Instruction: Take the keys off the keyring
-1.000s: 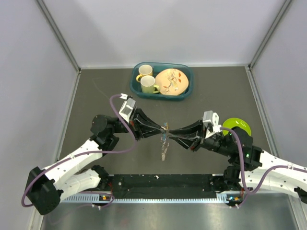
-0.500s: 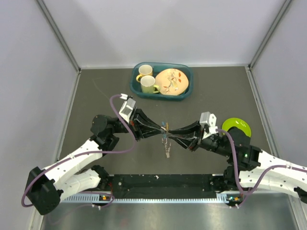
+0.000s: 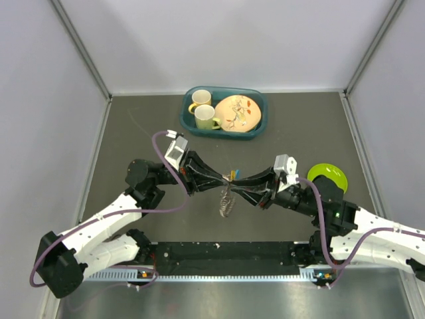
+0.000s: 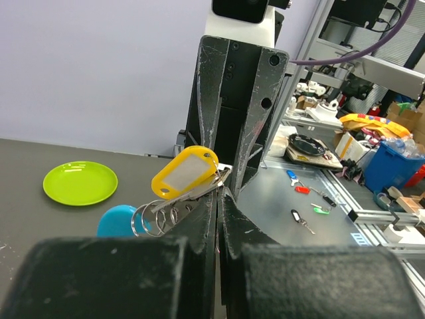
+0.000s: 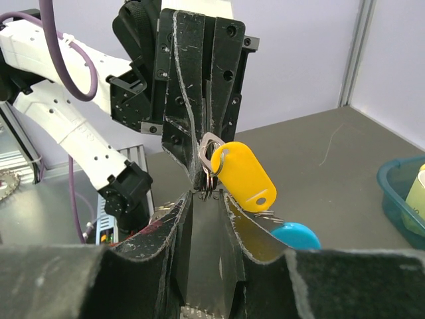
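The keys (image 3: 227,201) dangle under the keyring (image 4: 151,218), on the arms' side of the teal tub (image 3: 224,113). The left pincer (image 3: 228,178) pinches the keys. The right pincer (image 3: 238,181) meets it tip to tip, and I cannot tell its grip.

Keys (image 3: 227,203) blurred (overhead view).

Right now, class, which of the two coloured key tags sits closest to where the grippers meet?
The yellow tag, right where the left gripper and right gripper meet; the blue tag hangs lower, partly hidden.
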Action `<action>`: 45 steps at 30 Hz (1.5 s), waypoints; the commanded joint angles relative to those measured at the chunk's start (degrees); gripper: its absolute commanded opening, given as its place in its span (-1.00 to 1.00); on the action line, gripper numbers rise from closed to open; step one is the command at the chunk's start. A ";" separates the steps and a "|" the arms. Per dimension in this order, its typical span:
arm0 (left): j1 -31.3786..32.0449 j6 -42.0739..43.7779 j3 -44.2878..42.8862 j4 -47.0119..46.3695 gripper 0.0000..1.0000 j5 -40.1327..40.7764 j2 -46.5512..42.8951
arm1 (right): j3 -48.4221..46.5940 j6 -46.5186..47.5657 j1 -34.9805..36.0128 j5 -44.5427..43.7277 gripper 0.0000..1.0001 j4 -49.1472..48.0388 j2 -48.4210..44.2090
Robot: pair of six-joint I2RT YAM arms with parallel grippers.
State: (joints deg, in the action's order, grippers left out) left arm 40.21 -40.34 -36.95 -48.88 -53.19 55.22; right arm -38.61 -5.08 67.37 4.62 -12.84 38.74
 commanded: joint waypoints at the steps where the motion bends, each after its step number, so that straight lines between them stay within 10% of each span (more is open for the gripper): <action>1: 0.05 -0.44 -1.46 -4.91 -1.00 -0.51 -1.26 | -1.29 -0.81 -0.22 0.83 -0.56 -3.42 0.02; 42: 0.14 -1.95 -0.23 -7.12 -1.00 -2.62 0.07 | -0.94 0.06 -0.22 2.94 -1.00 -9.48 2.05; 45: 0.22 2.97 -1.10 0.96 -0.61 -0.52 -1.87 | -0.85 4.28 -0.23 1.89 -1.00 -6.60 0.28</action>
State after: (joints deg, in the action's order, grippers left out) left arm 39.75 -42.78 -36.93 -55.99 -55.29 55.31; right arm -38.92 -5.50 67.33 7.46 -18.57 40.56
